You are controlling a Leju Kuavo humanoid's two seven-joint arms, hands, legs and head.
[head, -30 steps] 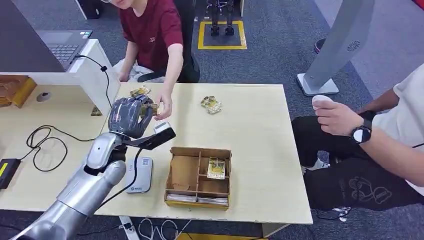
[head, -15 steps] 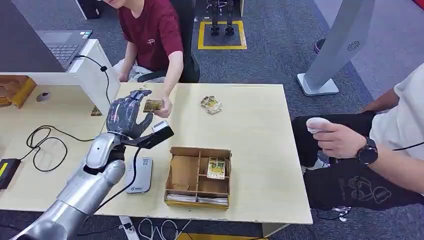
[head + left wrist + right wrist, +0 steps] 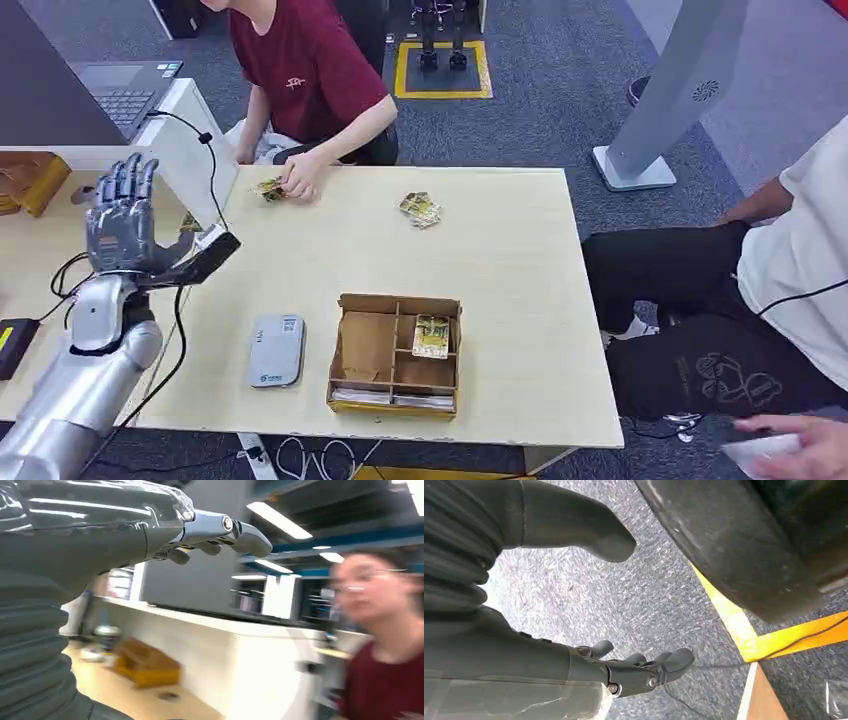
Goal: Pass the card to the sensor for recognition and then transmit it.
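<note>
Withdrawn from the person in red, the left robot hand now hovers empty at the tabletop's left edge, fingers spread. That person's hand presses the card at the far edge. The right robot hand hangs open over carpet.

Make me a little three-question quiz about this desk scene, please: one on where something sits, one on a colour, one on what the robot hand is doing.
1. Where does the grey card reader lie?
A. inside the box
B. left of the cardboard box
C. on the laptop

2. What colour is the seated person's shirt?
A. dark red
B. green
C. white

3. What is the left robot hand doing?
A. gripping a card
B. pressing the reader
C. raised, empty, fingers spread

Answers: B, it lies on bare table beside the box; A, plainly maroon; C, nothing between its fingers.
</note>
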